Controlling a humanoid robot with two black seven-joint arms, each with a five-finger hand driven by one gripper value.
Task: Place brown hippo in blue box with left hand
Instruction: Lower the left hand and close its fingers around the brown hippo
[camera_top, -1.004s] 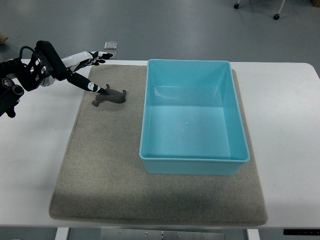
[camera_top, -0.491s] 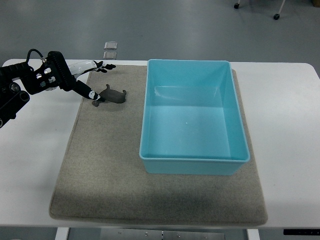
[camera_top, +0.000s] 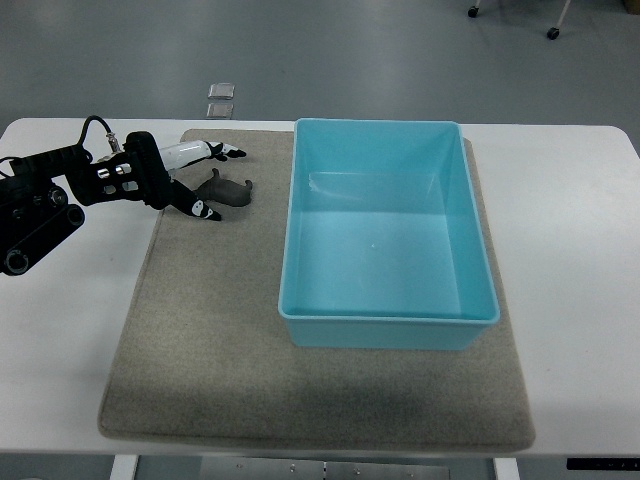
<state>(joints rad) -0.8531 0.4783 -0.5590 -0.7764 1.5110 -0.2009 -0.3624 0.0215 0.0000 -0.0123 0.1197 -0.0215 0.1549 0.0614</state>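
Observation:
The brown hippo (camera_top: 228, 190) lies on the grey mat (camera_top: 220, 330), just left of the blue box (camera_top: 388, 232). My left hand (camera_top: 205, 180) comes in from the left edge and sits low over the mat beside the toy's left end. Its fingers (camera_top: 215, 152) are spread, with one fingertip above the hippo and another below and left of it, and they hold nothing. The hippo's left end is partly hidden behind the hand. The blue box stands with nothing inside it. No right arm is in view.
The mat covers most of a white table (camera_top: 570, 200). Two small clear pieces (camera_top: 220, 98) lie on the floor beyond the table's far edge. My left forearm (camera_top: 50, 195) stretches over the table's left part.
My left hand has dropped lower and moved right and toward the near side, closing in on the hippo's left end. The hippo has stayed almost in place.

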